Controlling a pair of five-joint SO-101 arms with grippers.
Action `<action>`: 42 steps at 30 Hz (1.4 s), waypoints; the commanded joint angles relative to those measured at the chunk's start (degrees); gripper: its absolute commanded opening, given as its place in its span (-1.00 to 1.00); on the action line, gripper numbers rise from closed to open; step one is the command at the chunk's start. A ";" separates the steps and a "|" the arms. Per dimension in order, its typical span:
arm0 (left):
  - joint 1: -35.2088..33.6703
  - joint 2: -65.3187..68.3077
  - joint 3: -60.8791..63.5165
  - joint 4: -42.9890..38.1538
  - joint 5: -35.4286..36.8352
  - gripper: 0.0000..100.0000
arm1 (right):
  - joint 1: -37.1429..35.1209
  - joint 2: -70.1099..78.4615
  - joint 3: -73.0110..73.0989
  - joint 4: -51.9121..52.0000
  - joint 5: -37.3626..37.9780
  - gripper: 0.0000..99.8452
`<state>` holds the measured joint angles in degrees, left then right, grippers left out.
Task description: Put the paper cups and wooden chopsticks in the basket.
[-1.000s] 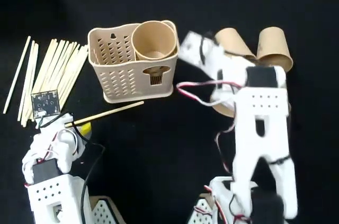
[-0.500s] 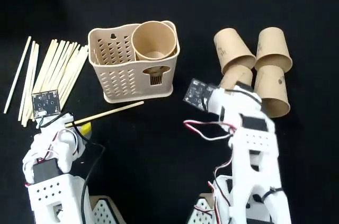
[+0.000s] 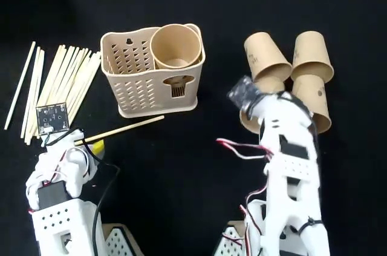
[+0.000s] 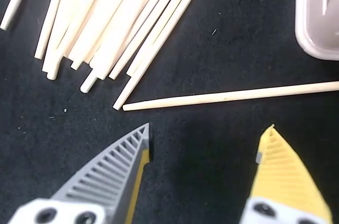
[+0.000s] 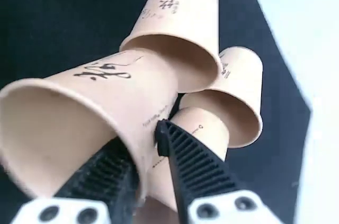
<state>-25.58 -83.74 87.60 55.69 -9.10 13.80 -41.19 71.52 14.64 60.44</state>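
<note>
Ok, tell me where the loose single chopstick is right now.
In the high view the loose chopstick lies left of centre, between the basket and the open left gripper, one end beside the chopstick pile.

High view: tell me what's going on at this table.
Two robot arms are filling a basket. The right gripper has its fingers clamped on the wall of one paper cup, which lies on its side among three other cups right of the basket. One cup stands inside the basket. The left gripper is open, with a lone chopstick on the table just ahead of it. The chopstick pile lies left of the basket.
</note>
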 commanded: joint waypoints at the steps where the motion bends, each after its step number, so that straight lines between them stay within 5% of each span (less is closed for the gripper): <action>1: 1.89 -0.26 -0.31 -0.53 -0.18 -0.37 | 0.00 -3.03 -11.82 13.27 -9.93 -0.98; 15: 2.07 -0.26 -0.22 -0.44 -0.26 -0.37 | -12.92 -4.09 -55.34 57.14 -38.15 -0.97; 32: 1.71 -0.26 -0.22 -0.79 -0.26 -0.37 | -30.33 20.53 -85.41 58.02 -53.10 -0.97; 42: 1.71 -0.26 -0.22 -0.88 -0.26 -0.37 | -30.86 43.47 -103.34 68.75 -54.95 -0.97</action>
<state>-24.00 -83.74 87.60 55.69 -9.10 -16.62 -1.71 -25.01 79.96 6.02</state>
